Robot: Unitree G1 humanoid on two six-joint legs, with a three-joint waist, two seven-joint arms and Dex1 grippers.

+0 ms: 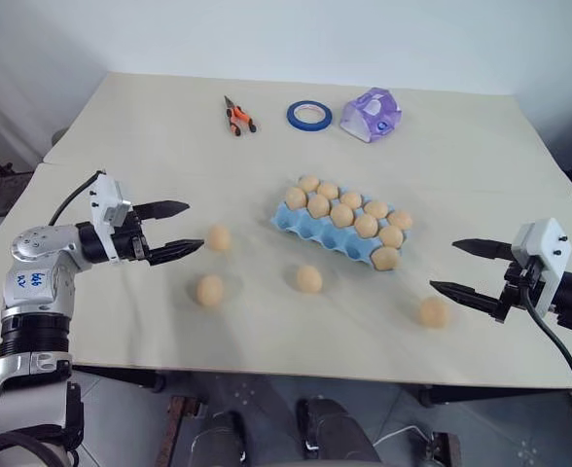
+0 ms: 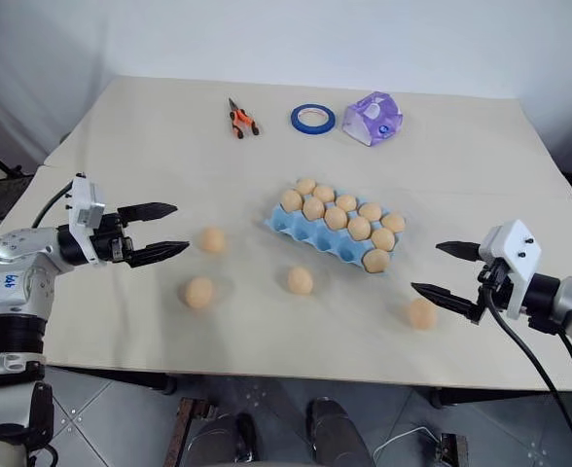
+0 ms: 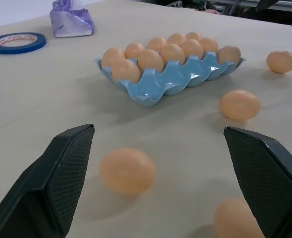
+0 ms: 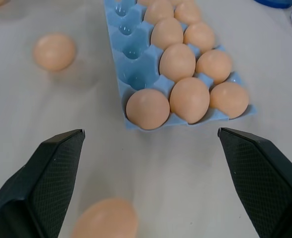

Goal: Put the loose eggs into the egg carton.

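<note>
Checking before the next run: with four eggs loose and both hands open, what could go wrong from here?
1. The loose eggs lie bare on the flat table; a nudge from the left hand could roll the nearest one away.
2. The egg by the right hand sits near the table's front edge and could roll off.
3. The empty cups adjoin filled ones in the egg carton, so a placing hand might bump seated eggs.

One table (image 1: pixel 150 146) bears all items. One blue carton (image 1: pixel 310 232) holds eleven eggs (image 1: pixel 342 215): five in the far row, five in the middle row, one in the near row's right end cup; four near cups stand bare. Four loose eggs lie on the table: (image 1: pixel 219 238), (image 1: pixel 209 290), (image 1: pixel 308 279), (image 1: pixel 433 312). One pair of pliers (image 1: pixel 238 118), one tape roll (image 1: pixel 309 116), one purple wrapper (image 1: pixel 372 115).
</note>
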